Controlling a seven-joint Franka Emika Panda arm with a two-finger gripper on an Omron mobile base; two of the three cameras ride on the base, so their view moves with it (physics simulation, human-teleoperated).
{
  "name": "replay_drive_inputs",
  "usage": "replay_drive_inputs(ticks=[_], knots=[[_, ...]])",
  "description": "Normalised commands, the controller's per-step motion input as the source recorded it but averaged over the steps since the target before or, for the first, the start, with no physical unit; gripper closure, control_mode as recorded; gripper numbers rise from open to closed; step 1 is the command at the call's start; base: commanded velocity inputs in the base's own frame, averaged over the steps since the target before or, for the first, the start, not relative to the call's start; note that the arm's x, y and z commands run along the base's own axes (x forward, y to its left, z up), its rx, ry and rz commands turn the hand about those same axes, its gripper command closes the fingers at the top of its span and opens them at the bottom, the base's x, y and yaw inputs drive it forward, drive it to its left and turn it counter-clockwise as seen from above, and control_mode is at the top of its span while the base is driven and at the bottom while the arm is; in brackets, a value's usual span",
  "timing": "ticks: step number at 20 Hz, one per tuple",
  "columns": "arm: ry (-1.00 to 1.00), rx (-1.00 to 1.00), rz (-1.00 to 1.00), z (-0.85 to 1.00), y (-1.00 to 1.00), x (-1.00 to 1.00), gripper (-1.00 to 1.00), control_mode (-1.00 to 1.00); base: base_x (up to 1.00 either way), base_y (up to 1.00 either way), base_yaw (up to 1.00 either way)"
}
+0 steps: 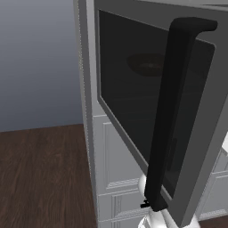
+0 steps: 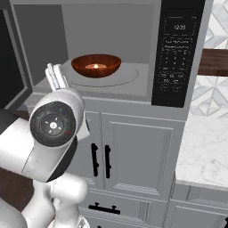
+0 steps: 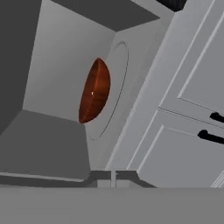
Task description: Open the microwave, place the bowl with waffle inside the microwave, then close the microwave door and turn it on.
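Microwave [image 2: 107,53]: cavity open to the room; black control panel [image 2: 178,49] on its right side.
Microwave door [image 1: 133,93]: swung wide on its left hinge, black bar handle [image 1: 171,116] facing outward, which leaves the opening clear.
Bowl [image 2: 96,65]: sits on the round turntable plate [image 2: 129,75] near the middle of the cavity floor, a small pale spot inside it; placement looks finished. In the hand view it appears rolled sideways [image 3: 94,97].
Tool: fingers close together, so it looks closed; nothing appears between camera and cavity.
Arm: white wrist [image 2: 55,120] sits in front of the cabinets [image 2: 133,151], below the cavity.
Step judged next: closing the door.
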Motion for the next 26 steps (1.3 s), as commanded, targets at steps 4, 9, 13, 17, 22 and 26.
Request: replay_drive_inputs(ticks=[4, 9, 13, 17, 22, 26], knots=[[0.00, 0.00, 0.00, 0.00, 0.00, -1.00, 1.00, -1.00, 0.00, 0.00, 0.00], [-0.01, -0.03, -0.06, 0.00, 0.30, -0.91, 1.00, -1.00, 0.00, 0.00, 0.00], [-0.10, -0.08, -0.09, 0.00, 0.49, -0.96, 1.00, -1.00, 0.00, 0.00, 0.00], [-0.14, -0.12, -0.04, 0.00, 0.45, -1.00, 1.00, -1.00, 0.00, 0.00, 0.00], [-0.04, -0.20, 0.08, 0.00, 0.65, -0.65, 1.00, -1.00, 0.00, 0.00, 0.00], [-0.03, -0.19, 0.13, -0.02, 0.55, -0.24, 1.00, -1.00, 0.00, 0.00, 0.00]])
